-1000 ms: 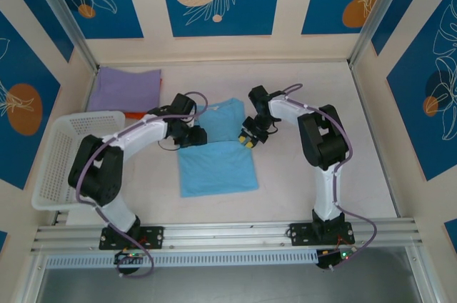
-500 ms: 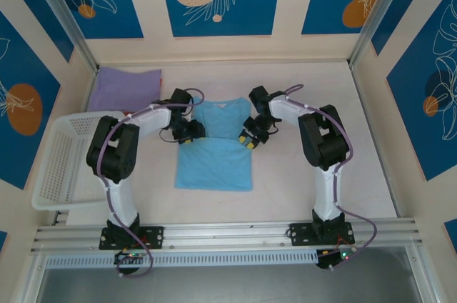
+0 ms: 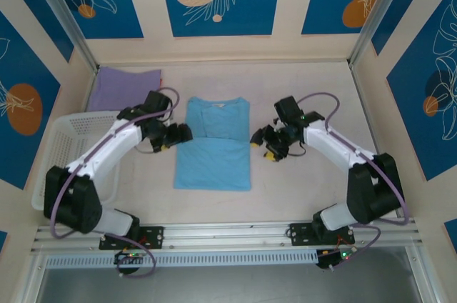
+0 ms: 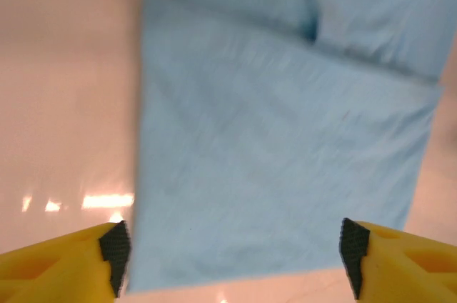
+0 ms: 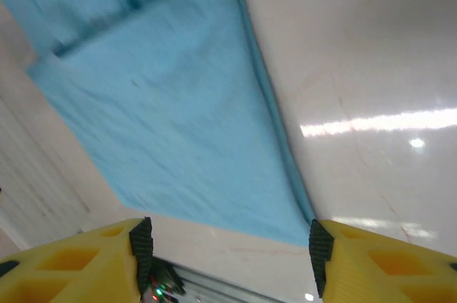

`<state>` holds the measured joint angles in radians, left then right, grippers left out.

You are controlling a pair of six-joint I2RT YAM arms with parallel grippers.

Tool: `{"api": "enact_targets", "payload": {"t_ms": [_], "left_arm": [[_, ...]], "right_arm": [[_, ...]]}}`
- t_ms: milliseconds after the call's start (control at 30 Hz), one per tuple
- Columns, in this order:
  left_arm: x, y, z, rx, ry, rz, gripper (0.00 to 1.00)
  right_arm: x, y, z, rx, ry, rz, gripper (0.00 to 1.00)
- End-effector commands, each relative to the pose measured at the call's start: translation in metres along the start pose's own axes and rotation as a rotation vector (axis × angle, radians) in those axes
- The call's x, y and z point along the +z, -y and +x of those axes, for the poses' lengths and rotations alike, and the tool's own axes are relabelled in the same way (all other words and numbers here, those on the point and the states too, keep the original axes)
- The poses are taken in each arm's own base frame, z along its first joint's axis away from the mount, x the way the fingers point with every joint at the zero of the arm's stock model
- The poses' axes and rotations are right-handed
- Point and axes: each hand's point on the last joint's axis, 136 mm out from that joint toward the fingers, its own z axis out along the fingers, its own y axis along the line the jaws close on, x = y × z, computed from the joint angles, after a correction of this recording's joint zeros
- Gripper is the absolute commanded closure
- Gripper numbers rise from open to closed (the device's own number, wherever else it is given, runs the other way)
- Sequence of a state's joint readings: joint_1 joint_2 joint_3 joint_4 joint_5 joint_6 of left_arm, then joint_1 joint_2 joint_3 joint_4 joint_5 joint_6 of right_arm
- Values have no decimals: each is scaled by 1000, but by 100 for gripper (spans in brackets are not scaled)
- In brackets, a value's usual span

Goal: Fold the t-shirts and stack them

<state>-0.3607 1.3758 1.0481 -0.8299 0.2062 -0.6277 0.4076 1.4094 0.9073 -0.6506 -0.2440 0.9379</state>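
Left claw (image 3: pixel 173 136): is hovering with its jaws spread and nothing between them, just beside the left edge of the blue tee (image 3: pixel 213 154); in the wrist view the left claw (image 4: pixel 234 247) is framing bare cloth.
Right claw (image 3: pixel 265 147): is also standing spread and empty, just off the tee's right edge; in the wrist view the right claw (image 5: pixel 230 246) is looking across the tee's near corner.
Blue tee: is lying flat mid-table between the two claws, collar at the far end, sides turned in to a narrow rectangle, with a crosswise edge running across its middle.
Lavender tee (image 3: pixel 127 87): is sitting folded in the far left corner, well apart from the blue one.
Basket (image 3: pixel 56 167): is standing at the left edge of the table (image 3: pixel 307 88).
Done, as judged: lavender tee is looking finished; blue tee's fold is looking partly made.
Left, as judged: any last fold of the blue tee, then stacking it on the lavender one.
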Motion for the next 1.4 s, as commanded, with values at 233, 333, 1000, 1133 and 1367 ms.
{"api": "enact_targets", "payload": {"t_ms": [233, 333, 1000, 1133, 1367], "left_arm": [[35, -51, 124, -256, -327, 29, 41], [47, -49, 127, -294, -353, 55, 41], [71, -63, 93, -292, -213, -4, 63], [77, -65, 91, -287, -216, -17, 79], [76, -74, 84, -207, -209, -88, 100]], "right_arm": [[54, 47, 86, -80, -226, 79, 44], [58, 40, 88, -120, -197, 99, 45], [84, 42, 69, -64, -159, 204, 66], [84, 45, 67, -61, -148, 218, 81], [78, 49, 64, -61, -139, 260, 100]]}}
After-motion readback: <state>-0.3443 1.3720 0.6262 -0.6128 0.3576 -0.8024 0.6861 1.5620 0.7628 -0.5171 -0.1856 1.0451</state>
